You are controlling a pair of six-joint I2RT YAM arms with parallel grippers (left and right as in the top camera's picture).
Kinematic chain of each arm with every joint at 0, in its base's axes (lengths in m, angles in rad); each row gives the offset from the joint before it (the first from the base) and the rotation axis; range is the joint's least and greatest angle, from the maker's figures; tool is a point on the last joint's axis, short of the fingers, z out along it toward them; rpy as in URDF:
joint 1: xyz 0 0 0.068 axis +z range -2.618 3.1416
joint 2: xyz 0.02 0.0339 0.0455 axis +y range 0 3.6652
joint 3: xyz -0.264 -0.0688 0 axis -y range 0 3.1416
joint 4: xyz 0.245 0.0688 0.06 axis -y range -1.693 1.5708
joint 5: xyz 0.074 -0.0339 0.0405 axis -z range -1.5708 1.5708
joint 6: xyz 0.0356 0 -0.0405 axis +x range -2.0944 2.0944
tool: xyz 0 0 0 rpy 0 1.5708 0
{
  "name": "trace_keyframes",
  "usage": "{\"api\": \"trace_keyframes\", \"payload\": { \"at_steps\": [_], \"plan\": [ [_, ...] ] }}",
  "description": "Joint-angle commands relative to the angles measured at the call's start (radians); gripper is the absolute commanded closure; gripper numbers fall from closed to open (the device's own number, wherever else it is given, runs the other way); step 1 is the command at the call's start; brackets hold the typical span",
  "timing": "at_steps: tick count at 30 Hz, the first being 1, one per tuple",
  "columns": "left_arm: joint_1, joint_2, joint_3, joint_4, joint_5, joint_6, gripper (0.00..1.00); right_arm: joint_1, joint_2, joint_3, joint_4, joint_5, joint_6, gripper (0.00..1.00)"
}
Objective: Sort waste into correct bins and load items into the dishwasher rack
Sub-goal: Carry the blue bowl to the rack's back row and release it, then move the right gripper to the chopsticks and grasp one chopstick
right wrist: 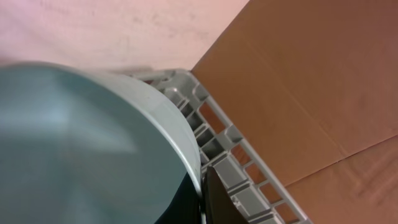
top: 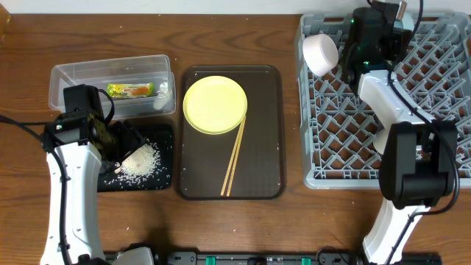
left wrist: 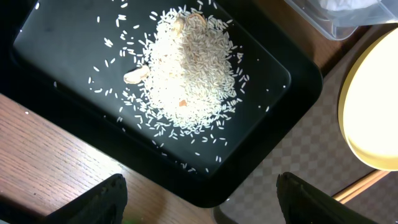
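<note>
The rice scraps [top: 140, 162] lie heaped in the black tray [top: 163, 180]. My left gripper [top: 118, 143] hovers over that tray, open and empty; the left wrist view shows the rice [left wrist: 186, 74] beyond its spread fingers [left wrist: 199, 202]. The snack wrapper [top: 129, 90] lies in the clear tub [top: 66, 73]. The yellow plate [top: 215, 104] and the chopsticks [top: 234, 158] are on the brown tray [top: 265, 147]. My right gripper [top: 347, 59] is shut on the rim of a bowl [top: 320, 53] at the rack's [top: 346, 140] far edge, right of its middle. The bowl looks near white from overhead and blue-grey in the right wrist view [right wrist: 81, 143]. The cup is at the rack's far left.
The brown tray stands between the black tray and the rack. The right arm reaches across the rack's right half from the front. In the left wrist view the plate edge [left wrist: 373, 106] and the tub corner [left wrist: 348, 25] lie to the right.
</note>
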Motion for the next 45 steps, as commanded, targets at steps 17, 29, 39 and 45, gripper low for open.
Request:
{"api": "trace_keyframes", "payload": {
  "at_steps": [17,29,39,45],
  "plan": [
    [0.004,-0.001,0.002,-0.003,0.0,-0.006,0.21,0.018,0.061,0.005,0.037,-0.01,-0.006,0.99],
    [0.004,-0.001,0.002,-0.003,0.0,-0.006,0.21,0.079,0.061,0.005,-0.135,-0.01,-0.005,0.96],
    [0.004,-0.001,0.002,-0.003,0.0,-0.005,0.2,0.154,0.006,0.005,-0.306,-0.026,0.135,0.85],
    [0.005,-0.001,0.002,-0.003,0.0,-0.005,0.2,0.175,-0.086,0.005,-0.47,-0.162,0.217,0.69]
  ]
}}
